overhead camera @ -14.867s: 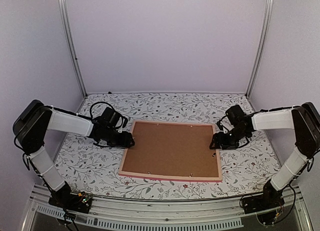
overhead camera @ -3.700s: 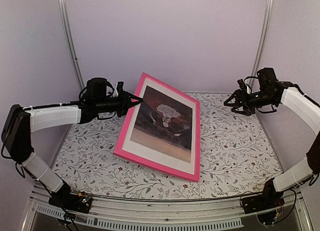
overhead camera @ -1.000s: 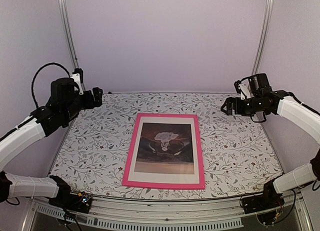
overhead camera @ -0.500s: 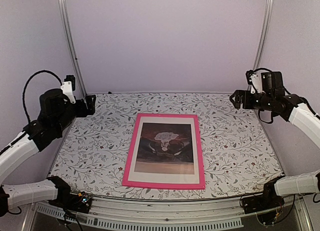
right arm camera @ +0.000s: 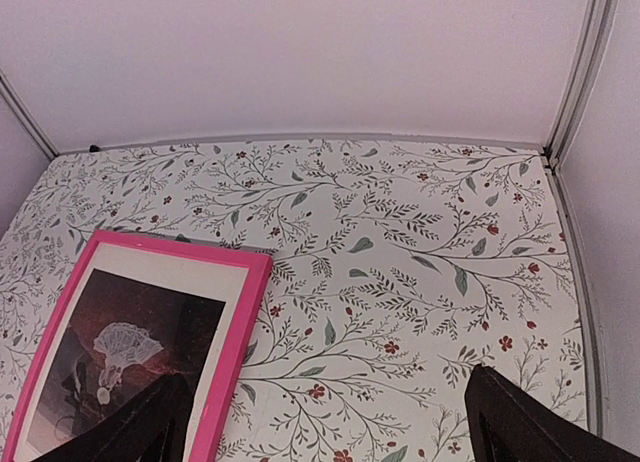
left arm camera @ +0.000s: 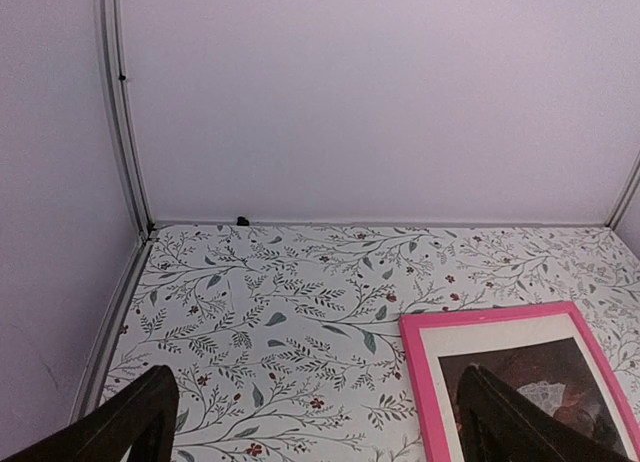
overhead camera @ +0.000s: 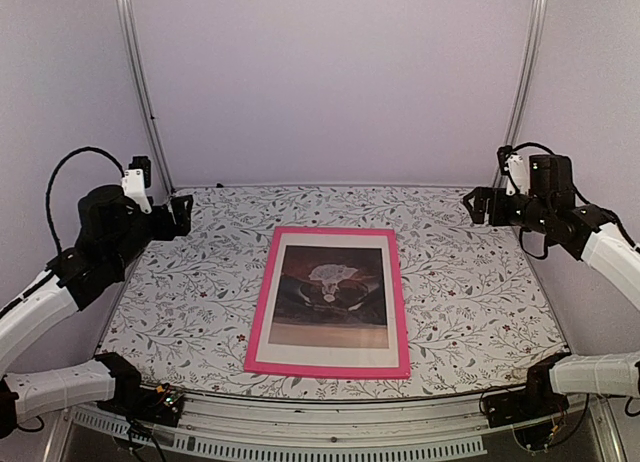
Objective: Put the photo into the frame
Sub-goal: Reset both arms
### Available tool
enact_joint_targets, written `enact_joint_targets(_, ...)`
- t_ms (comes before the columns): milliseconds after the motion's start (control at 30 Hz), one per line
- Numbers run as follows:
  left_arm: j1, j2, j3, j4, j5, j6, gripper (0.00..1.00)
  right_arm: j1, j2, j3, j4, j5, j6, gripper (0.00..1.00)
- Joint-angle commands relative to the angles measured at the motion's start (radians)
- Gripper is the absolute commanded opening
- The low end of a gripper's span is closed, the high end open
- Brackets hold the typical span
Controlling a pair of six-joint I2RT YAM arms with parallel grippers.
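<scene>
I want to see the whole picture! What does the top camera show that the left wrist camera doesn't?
Only the top view: the whole frame lying flat, both arms, and the open right gripper. Only the left wrist view: the left gripper seen up close, with its fingers spread wide. Both: the photo inside the frame, and the flowery table.

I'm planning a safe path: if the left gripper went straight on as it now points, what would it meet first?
The left gripper would likely reach the back wall, beyond the floral tabletop; depth is unclear.
</scene>
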Motion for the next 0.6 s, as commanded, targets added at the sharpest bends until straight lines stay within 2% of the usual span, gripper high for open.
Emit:
enact_joint_targets(0, 0.007, -0.006, -0.014, 0.032, 0.005, -0.001, 1.00, 0.001, -0.045, -0.020, 0.069, -0.003, -0.018, 0.99)
enact_joint_targets(567, 0.007, -0.011, -0.021, 0.032, -0.002, -0.007, 1.00, 0.000, -0.048, -0.029, 0.067, -0.009, -0.022, 0.99)
